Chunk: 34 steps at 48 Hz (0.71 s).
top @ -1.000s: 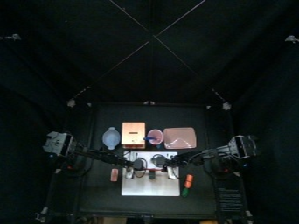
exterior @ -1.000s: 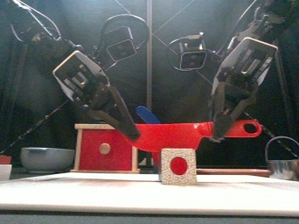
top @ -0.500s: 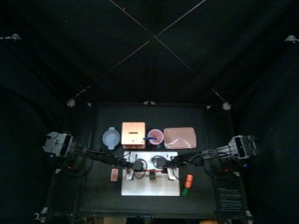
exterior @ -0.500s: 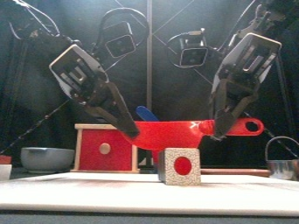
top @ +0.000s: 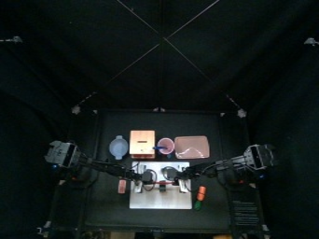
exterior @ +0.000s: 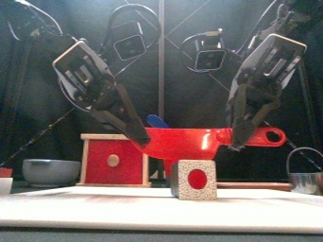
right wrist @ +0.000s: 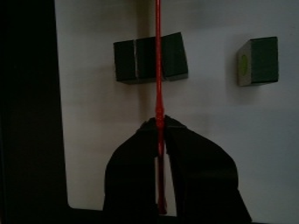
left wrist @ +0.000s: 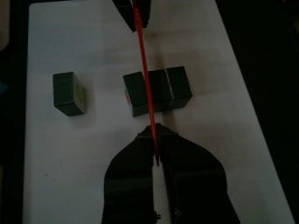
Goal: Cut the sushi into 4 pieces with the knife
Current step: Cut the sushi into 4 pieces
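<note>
The left tool (exterior: 136, 143) and right tool (exterior: 235, 143) are each clenched on one end of the red toy knife (exterior: 190, 142), holding it over the dark green toy sushi roll (left wrist: 176, 87) on the white cutting board (left wrist: 228, 52).

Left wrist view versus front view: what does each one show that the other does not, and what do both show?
Left wrist only: one piece lying apart from the roll. Front only: the box, bowl and cutter. Both: the knife held over the roll by the left gripper and right gripper.
</note>
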{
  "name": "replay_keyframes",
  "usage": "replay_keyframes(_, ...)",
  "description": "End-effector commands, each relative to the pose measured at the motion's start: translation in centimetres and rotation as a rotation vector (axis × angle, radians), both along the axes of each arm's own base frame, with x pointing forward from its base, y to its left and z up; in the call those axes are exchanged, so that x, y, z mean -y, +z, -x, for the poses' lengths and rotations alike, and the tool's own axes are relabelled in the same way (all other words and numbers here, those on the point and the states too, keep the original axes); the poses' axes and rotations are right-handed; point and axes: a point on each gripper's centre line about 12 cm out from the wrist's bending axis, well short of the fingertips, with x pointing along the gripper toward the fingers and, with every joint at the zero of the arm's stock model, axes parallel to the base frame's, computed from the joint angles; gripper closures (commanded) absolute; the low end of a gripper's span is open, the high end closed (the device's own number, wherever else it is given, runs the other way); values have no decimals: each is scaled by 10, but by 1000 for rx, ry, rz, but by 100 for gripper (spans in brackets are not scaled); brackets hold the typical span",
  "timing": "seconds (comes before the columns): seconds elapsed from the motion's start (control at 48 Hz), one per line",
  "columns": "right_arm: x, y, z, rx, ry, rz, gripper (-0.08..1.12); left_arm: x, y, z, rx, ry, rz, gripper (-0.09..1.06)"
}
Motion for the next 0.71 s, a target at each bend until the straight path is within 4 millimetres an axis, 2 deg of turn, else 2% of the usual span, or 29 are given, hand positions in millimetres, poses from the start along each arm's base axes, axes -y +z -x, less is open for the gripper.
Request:
replay_keyframes(0.021, -3, 7, 1, 19, 16, 2, 89, 4, 1, -1, 3, -11, -2, 62)
replay_keyframes(0.521, -1, -8, -3, -13, 20, 22, 89, 2, -17, -1, -47, -5, -8, 62)
replay_keyframes(0.708, 0, 1, -3, 15, 31, 37, 89, 1, -14, -3, -36, -6, -11, 62)
